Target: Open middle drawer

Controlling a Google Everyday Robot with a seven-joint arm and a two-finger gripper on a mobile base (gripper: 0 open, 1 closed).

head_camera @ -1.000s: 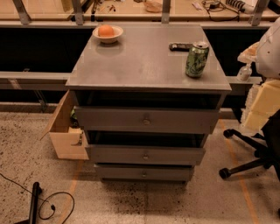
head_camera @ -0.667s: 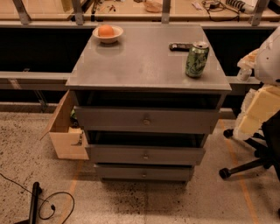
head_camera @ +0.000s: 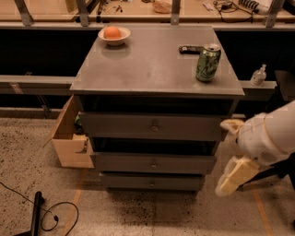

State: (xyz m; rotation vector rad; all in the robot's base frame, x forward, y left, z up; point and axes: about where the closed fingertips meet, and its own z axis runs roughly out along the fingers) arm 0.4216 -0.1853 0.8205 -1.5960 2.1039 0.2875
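A robotics lab or workshop. A long wooden tabletop (head_camera: 138, 11) along the back carries cables (head_camera: 228, 7) and small tools (head_camera: 110, 7). A black cord (head_camera: 57, 216) loops over the speckled floor (head_camera: 27, 156). A grey metal drawer cabinet (head_camera: 138, 69) stands beside an open cardboard box (head_camera: 69, 143). The robot's claw (head_camera: 230, 156) hangs at the cabinet's lower right.
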